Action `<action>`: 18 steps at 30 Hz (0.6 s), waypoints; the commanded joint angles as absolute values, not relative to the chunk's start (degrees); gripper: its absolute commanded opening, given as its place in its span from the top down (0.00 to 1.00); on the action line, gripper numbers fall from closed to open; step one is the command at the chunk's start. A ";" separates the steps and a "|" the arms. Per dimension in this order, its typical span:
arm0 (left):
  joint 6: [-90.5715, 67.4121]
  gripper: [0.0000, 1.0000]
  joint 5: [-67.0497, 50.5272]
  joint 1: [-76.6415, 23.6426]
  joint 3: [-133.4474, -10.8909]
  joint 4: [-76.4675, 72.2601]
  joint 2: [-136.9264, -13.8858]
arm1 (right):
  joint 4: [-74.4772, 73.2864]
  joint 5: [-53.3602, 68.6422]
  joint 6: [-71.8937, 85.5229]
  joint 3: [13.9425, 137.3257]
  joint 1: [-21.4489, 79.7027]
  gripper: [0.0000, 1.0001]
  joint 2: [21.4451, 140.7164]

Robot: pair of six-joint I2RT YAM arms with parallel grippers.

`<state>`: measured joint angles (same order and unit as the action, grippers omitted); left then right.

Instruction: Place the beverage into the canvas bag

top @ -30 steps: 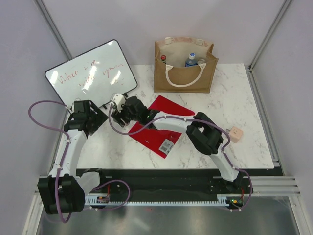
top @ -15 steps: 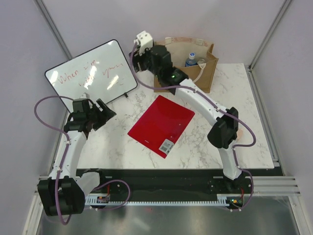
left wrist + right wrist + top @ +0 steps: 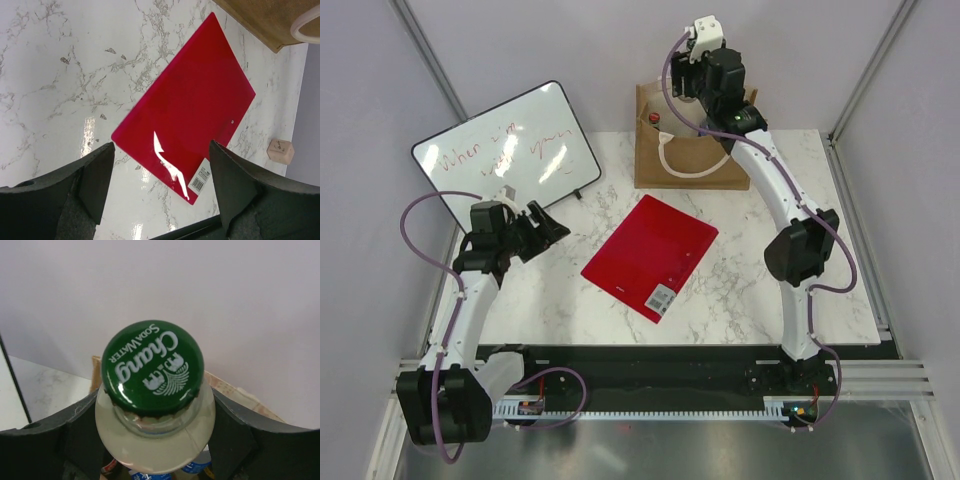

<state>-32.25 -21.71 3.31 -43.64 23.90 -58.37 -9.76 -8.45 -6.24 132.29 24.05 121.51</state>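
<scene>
My right gripper (image 3: 155, 437) is shut on a glass soda-water bottle (image 3: 152, 365) with a green cap, holding it by the body, upright. In the top view the right gripper (image 3: 708, 92) is raised over the tan canvas bag (image 3: 665, 165), which stands at the table's far edge with a white handle hanging down its front. The bottle itself is hidden by the gripper there. The bag's pale rim (image 3: 232, 390) and blue-labelled bottles (image 3: 200, 469) inside show below the held bottle. My left gripper (image 3: 548, 224) is open and empty above the left of the table.
A red folder (image 3: 650, 255) lies flat mid-table; it also shows in the left wrist view (image 3: 190, 110). A whiteboard (image 3: 505, 155) leans at the back left. A red-capped bottle (image 3: 655, 119) stands inside the bag. A small pink block (image 3: 280, 151) sits at the right.
My right arm has swung from low at the table's left-middle up and across to above the bag, carrying the bottle. The left gripper has shifted slightly right.
</scene>
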 commanded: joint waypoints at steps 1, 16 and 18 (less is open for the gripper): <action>-29.79 0.18 -24.08 2.90 -43.42 21.71 -57.22 | -0.97 -6.42 -4.83 135.97 21.80 1.00 121.90; -29.71 0.18 -24.34 2.99 -43.33 21.62 -57.57 | 4.65 -1.58 -1.23 128.68 16.96 1.00 129.02; -29.71 0.17 -24.35 2.99 -43.16 21.62 -57.48 | 5.18 -1.41 -1.23 128.23 16.96 1.00 129.99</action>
